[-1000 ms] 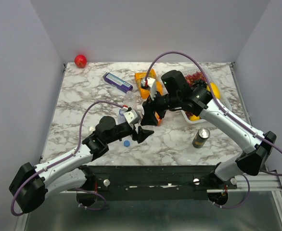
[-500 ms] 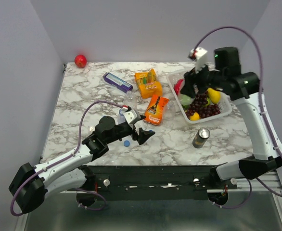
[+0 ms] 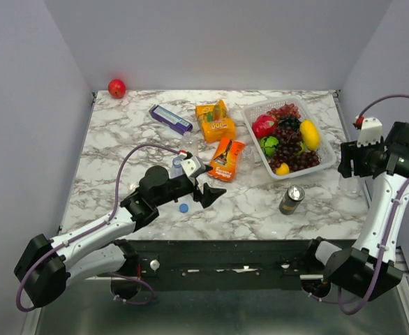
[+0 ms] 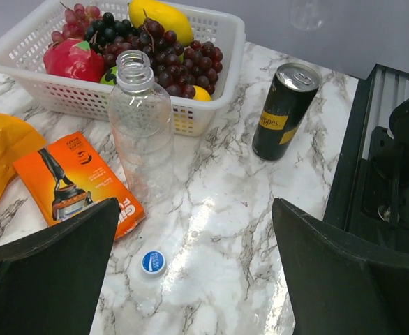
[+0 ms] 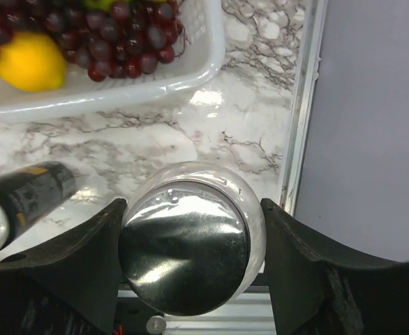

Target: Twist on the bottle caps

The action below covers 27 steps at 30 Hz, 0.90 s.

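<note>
Clear bottle (image 5: 186, 227) clenched in my right pincer (image 5: 190, 259), lower centre of frame. My left pincer (image 4: 196, 234) spread wide, empty; blue cap (image 4: 153, 262) lower middle; uncapped bottle (image 4: 143, 129) upright, upper left.

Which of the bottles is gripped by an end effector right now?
The bottle in the right end effector, at the right edge of the table. The uncapped bottle beside the fruit basket stands free.

I have the left arm (image 3: 100, 234) stretched low and forward, left gripper (image 4: 196, 237) spread wide. Right arm (image 3: 382, 209) stands upright, far right; right gripper (image 5: 190, 209) clamps a clear bottle (image 5: 183, 258).
</note>
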Each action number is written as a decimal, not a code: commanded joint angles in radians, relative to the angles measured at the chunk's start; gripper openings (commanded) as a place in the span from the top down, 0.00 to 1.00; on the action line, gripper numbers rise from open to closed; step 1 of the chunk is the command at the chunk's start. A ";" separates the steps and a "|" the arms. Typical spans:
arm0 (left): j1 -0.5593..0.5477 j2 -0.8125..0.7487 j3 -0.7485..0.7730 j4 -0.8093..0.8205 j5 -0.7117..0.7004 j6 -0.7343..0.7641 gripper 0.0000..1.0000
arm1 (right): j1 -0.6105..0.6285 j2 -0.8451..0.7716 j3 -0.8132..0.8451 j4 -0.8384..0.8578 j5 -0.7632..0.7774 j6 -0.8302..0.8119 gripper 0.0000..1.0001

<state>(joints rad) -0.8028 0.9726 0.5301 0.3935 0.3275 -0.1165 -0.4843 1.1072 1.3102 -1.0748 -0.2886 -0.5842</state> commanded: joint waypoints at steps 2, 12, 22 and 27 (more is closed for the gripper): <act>-0.003 0.005 0.031 -0.018 -0.044 -0.003 0.01 | -0.039 -0.138 -0.302 0.348 -0.105 -0.075 0.62; -0.003 0.014 0.117 -0.151 -0.056 0.055 0.01 | -0.059 -0.153 -0.586 0.605 -0.268 -0.097 0.60; -0.003 0.044 0.165 -0.137 -0.059 0.066 0.01 | -0.109 -0.142 -0.681 0.725 -0.405 -0.091 0.59; -0.003 0.070 0.177 -0.120 -0.059 0.069 0.01 | -0.142 -0.153 -0.739 0.742 -0.419 -0.106 0.55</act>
<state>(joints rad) -0.8028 1.0248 0.6727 0.2451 0.2932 -0.0669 -0.6033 0.9676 0.6167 -0.3912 -0.6479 -0.6662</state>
